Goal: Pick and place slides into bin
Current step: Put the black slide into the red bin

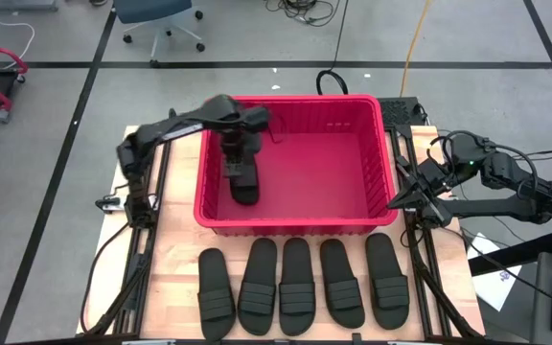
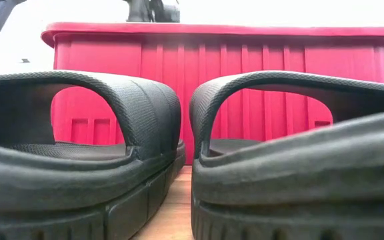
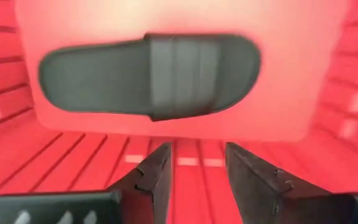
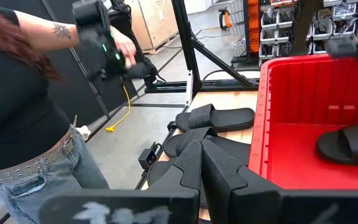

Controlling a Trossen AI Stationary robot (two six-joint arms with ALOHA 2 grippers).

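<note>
The red bin [image 1: 372, 125] stands at the table's middle far side. One black slide [image 3: 148, 78] lies flat on the bin's floor at its left part, also in the high view [image 1: 242, 182] and the right wrist view [image 4: 353, 144]. My left gripper [image 3: 194, 171] hangs open and empty above that slide, inside the bin [image 1: 236, 153]. Several more slides [image 1: 295, 286] lie in a row on the table in front of the bin, soles down. My right gripper [image 4: 202, 152] is shut and empty, at the bin's right outer side [image 1: 401, 199].
In the low view two slides [image 2: 79, 153] fill the foreground before the bin's near wall [image 2: 245, 87]. A person [image 4: 23, 112] stands beyond the table's near edge holding a dark device. The bin's floor right of the slide is bare.
</note>
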